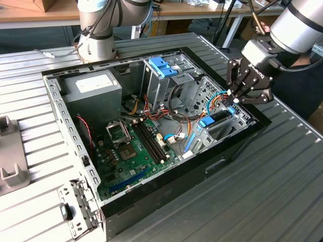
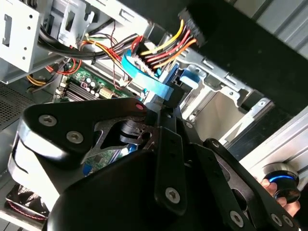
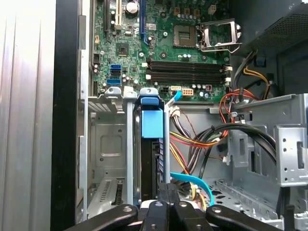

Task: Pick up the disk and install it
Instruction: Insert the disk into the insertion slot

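Observation:
The disk, grey with a light blue carrier, stands on edge in a metal bay at the front right corner of the open computer case. In the first wrist view the disk's blue carrier end shows between the bay's rails. In the exterior view my gripper hangs just above the disk's right-hand end, its black fingers pressed together. The gripper sits directly over the disk's dark edge; I cannot tell whether it touches. In the second wrist view the gripper points down into the bay.
A drive cage with a blue latch stands behind the bay. Loose coloured cables run beside it. The motherboard and power supply fill the case's left. A hand rests by a round blue-lit device outside the case.

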